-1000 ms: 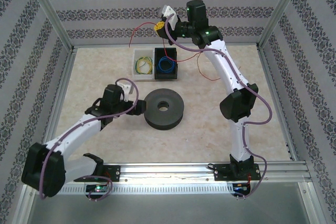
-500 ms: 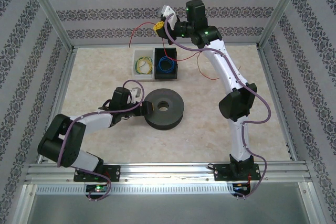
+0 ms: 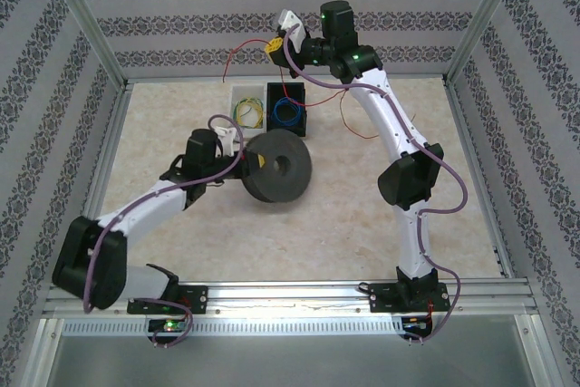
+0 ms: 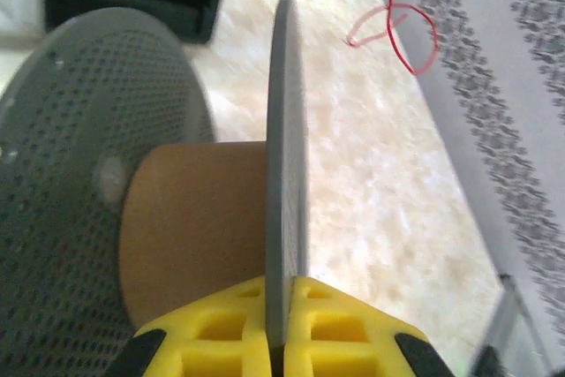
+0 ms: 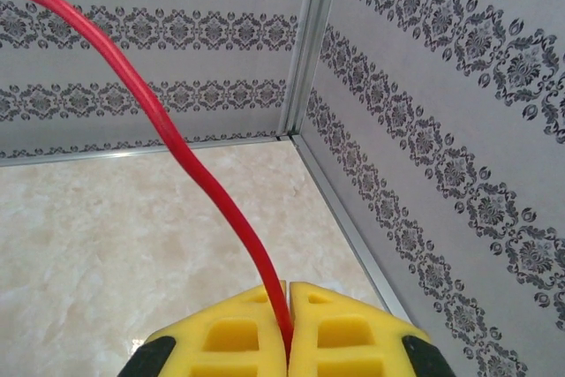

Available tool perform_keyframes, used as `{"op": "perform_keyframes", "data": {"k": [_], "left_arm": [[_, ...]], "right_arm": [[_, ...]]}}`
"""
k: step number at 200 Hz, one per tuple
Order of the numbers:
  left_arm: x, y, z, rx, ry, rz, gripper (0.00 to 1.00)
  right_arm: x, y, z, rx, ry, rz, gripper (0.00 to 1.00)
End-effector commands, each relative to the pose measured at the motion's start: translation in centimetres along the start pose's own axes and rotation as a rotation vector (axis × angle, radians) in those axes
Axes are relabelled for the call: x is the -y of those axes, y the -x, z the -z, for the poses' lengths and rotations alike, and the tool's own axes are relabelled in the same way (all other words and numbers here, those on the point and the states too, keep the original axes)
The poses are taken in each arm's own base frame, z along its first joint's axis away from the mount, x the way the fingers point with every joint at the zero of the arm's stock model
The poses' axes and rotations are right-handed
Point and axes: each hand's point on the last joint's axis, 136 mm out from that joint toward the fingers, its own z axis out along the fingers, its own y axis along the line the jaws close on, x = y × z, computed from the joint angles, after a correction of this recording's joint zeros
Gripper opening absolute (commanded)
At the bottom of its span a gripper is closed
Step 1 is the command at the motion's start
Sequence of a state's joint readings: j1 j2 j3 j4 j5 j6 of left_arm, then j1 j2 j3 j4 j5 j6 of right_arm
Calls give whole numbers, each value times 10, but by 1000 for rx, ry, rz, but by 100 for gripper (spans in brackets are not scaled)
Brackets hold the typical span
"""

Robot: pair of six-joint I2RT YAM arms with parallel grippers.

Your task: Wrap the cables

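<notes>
The red cable point(image 3: 348, 117) hangs from my right gripper point(image 3: 274, 47), raised at the back wall, and trails in loose loops onto the table to the right of the bins. In the right wrist view that gripper point(image 5: 289, 311) is shut on the red strand point(image 5: 177, 143), which runs up and to the left. A dark grey spool point(image 3: 279, 167) is held slightly tilted at mid-table. My left gripper point(image 3: 252, 165) is shut on one thin flange point(image 4: 287, 130) of the spool, next to its tan core point(image 4: 194, 218); the yellow pads point(image 4: 335, 328) press it from both sides. A red loop point(image 4: 397, 28) lies beyond.
A white bin point(image 3: 246, 113) with a yellow-green wire coil and a black bin point(image 3: 286, 111) with a blue coil stand behind the spool. Patterned walls and metal posts close in the table on three sides. Both arm bases sit on the rail at the near edge.
My left gripper has shut on the spool's flange and lifted the spool and tilted it a little from flat, shifting it slightly back. The right arm and the cable have held still.
</notes>
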State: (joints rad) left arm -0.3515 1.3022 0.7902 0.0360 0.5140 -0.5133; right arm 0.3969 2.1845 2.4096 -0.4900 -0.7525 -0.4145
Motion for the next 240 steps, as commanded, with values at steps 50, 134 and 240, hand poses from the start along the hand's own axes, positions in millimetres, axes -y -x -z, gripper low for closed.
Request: {"op": "perform_keyframes", "data": {"k": [50,134,240], "left_arm": [[-66,14,99,-182,680,-284,0],[-91,39,67,-100,757,-305,0],[-81,67,69,-53,730,-314,10]], "right_arm": [[-7,12,9,23,-2,8,0],[-12,4,5,10,15,-12,0],[-13,-3,3,-2,18,-17,0]]}}
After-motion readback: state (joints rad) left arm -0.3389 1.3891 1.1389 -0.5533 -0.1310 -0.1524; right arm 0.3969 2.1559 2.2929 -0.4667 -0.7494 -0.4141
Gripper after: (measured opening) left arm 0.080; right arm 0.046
